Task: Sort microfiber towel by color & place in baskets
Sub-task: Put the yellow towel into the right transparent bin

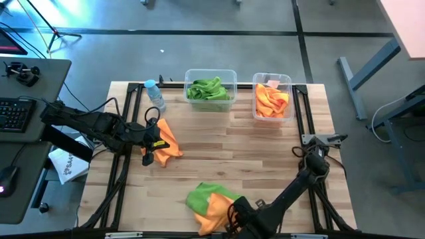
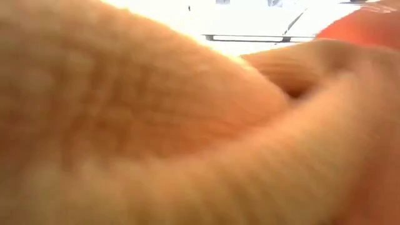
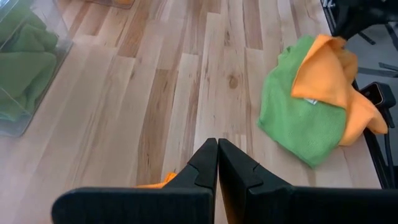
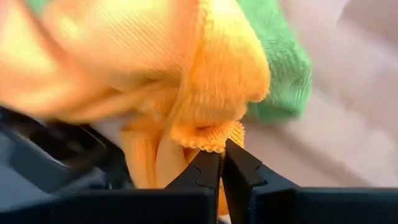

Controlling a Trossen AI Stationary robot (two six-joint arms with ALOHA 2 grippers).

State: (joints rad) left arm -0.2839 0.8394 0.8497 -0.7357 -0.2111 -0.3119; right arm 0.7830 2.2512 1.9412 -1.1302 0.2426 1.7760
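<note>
1. Right gripper (image 4: pixel 221 163) sits at the table's near edge, fingers pinched on an orange towel (image 4: pixel 186 74) lying over a green towel (image 1: pixel 201 195).
2. Left gripper (image 3: pixel 217 163) is pressed together, empty, well above another orange towel (image 1: pixel 166 143) near the water bottle (image 1: pixel 155 95).
3. The wider basket (image 1: pixel 210 73) holds green towels, the narrower basket (image 1: pixel 272 78) orange ones, both at the far edge.

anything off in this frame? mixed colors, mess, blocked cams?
Bins are clean: green towels in the wider basket, orange in the narrower basket. Oddities: an orange towel fills the low view, and a green towel and orange towel lie overlapped at the table's front edge.
</note>
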